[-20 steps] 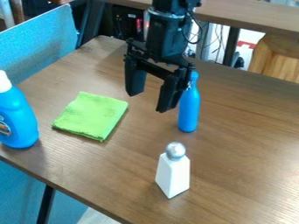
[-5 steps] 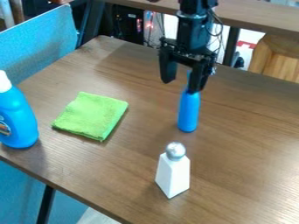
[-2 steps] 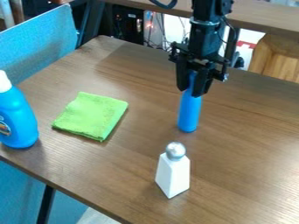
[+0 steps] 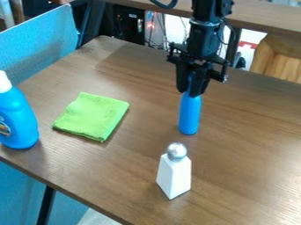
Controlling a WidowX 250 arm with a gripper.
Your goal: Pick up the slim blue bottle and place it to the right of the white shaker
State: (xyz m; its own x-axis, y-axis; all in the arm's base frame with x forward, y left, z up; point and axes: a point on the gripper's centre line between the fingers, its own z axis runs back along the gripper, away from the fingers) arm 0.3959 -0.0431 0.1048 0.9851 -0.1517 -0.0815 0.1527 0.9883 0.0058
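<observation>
We take the green cloth as our landmark. The largest thing we see is the brown wood-grain table, which carries the cloth on its surface. Beyond the cloth, toward the upper left, we see a light-blue panel standing beside the table's edge. The black robot arm comes in from the top edge, to the upper right of the cloth, and hangs down over the table.

At its end, to the right of the cloth and slightly farther from us, we find the gripper. Its 2 fingers point down and stand close together, open only about as wide as the bottle neck between them, and we see them closed around the upper part of the slim blue bottle.

To the left of the cloth, near the view's edge, we see a larger blue bottle with a white cap, upright and apart from the cloth. The cloth itself lies flat, folded into a rough square. The slim blue bottle is upright to the right of the cloth, well apart from it. Smallest, we see a white tapered shaker with a round silver top, standing to the lower right of the cloth.
</observation>
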